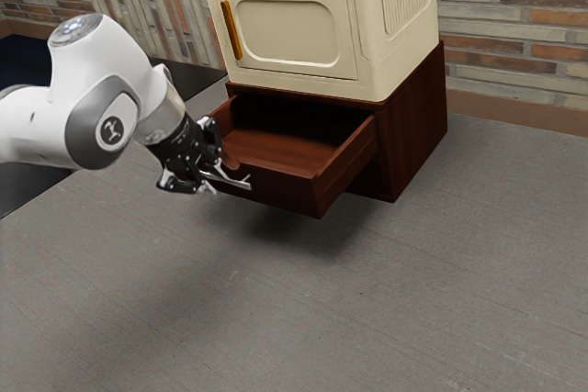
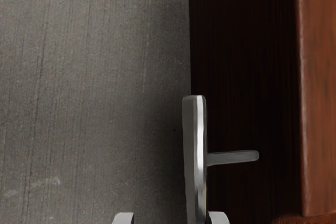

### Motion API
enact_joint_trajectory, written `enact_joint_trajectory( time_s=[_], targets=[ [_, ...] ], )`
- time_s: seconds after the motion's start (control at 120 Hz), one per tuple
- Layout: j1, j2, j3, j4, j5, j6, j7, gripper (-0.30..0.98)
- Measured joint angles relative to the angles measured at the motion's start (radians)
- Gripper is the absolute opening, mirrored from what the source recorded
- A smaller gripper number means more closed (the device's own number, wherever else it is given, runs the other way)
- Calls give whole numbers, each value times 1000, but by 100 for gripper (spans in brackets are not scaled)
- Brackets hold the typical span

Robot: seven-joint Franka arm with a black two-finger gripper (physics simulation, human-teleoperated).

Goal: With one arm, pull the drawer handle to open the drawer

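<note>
The black gripper [image 1: 215, 182] is at the front of the brown drawer [image 1: 280, 142], which stands pulled well out of its cabinet [image 1: 415, 126]. A silver bar handle [image 1: 237, 182] juts from the drawer front beside the fingers. In the wrist view the gripper [image 2: 171, 219] has its two grey fingertips wide apart. The handle [image 2: 195, 150] runs down between them, right beside one fingertip and well away from the other, so it is not clamped. The handle's lower end is out of sight there.
A cream cabinet with an orange-handled door [image 1: 292, 32] stands on the brown one. A brick wall [image 1: 514, 39] rises behind. Grey floor [image 1: 276, 309] extends before the drawer, and a dark surface [image 1: 32, 181] lies beneath the arm.
</note>
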Motion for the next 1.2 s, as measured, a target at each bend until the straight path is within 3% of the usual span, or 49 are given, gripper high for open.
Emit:
enact_joint_trajectory(
  time_s=[0.25,0.358,0.55,0.725,0.85,1.2],
  targets=[
    [-14,-19,-2,84,26,-35,2,14],
    [-47,-18,-2,312,29,-231,1,32],
    [-76,-48,58,516,-11,-636,-10,54],
    [-146,-69,38,426,5,-842,-68,62],
    [-154,-121,9,321,26,-862,-115,65],
    [-140,-123,-53,295,75,-877,-193,68]
  ],
)
